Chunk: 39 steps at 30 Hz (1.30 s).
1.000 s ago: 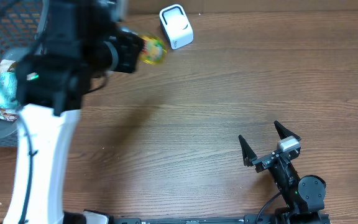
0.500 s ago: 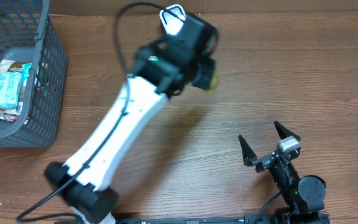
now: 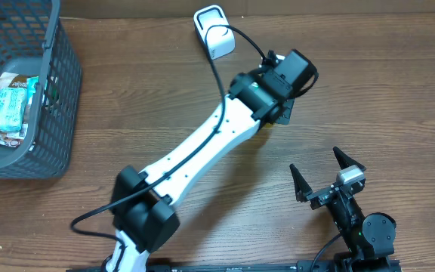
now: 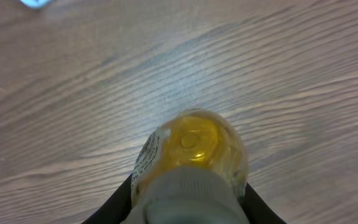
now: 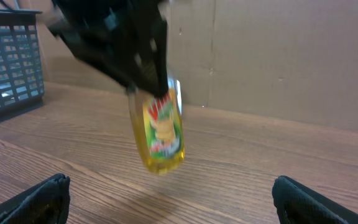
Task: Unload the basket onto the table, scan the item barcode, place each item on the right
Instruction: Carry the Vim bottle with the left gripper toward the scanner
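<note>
Front-right of the scanner [image 3: 214, 32]: left gripper [image 3: 284, 112], its fingers pinching a bottle near the top end.
Bottle [image 5: 162, 134]: yellow liquid inside, a red and green label on one side and a white printed strip on another. It hangs almost upright above the table [image 3: 368, 83], not touching the wood.
Right gripper [image 3: 313, 159]: farther to the front-right of the scanner, at the near table edge, jaws spread wide.
Basket [image 3: 55, 113]: far left of the scanner, dark grey plastic, with some snack packets [image 3: 10, 102] inside.
Scanner: white, standing at the far table edge, apart from the bottle.
</note>
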Motion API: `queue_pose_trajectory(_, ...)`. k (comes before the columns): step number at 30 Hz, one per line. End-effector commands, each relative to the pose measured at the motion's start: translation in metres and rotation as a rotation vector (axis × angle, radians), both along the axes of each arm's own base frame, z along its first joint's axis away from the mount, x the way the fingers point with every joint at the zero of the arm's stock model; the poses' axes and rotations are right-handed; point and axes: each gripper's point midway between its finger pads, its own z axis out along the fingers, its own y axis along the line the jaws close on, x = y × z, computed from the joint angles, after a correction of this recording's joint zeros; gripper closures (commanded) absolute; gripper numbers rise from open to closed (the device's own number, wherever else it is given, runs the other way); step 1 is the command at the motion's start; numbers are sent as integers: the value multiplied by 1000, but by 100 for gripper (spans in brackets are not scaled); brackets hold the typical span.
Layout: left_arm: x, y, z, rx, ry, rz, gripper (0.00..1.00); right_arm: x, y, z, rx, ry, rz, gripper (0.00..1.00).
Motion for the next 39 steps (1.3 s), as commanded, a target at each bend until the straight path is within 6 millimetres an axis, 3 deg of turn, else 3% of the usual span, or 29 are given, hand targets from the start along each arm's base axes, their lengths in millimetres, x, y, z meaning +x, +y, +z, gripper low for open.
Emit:
queue_pose_trajectory(1, 5, -9, -23, 29, -4, 55, 79, 1, -2, -2, -4, -4, -14, 0)
queue_pose_trajectory(8, 2, -21, -55, 58, 27, 70, 78, 1, -2, -2, -4, -5, -14, 0)
queue_pose_trajectory(23, -7, -21, -62, 85, 49, 57, 76, 1, -2, -2, -4, -5, -14, 0)
queue_pose_trajectory(29, -10, -23, -63, 80, 61, 48, 67, 1, -2, -2, -4, -5, -14, 0)
queue_pose_trajectory(31, -13, -25, -64, 73, 75, 42, 61, 1, -2, -2, -4, -4, -14, 0)
queue_pose_trajectory(37, -16, -21, -66, 90, 89, 41, 20, 1, -2, -2, -4, -5, -14, 0)
queue_pose_trajectory(39, -20, -21, -68, 92, 108, 34, 13, 1, -2, -2, -4, -4, -14, 0)
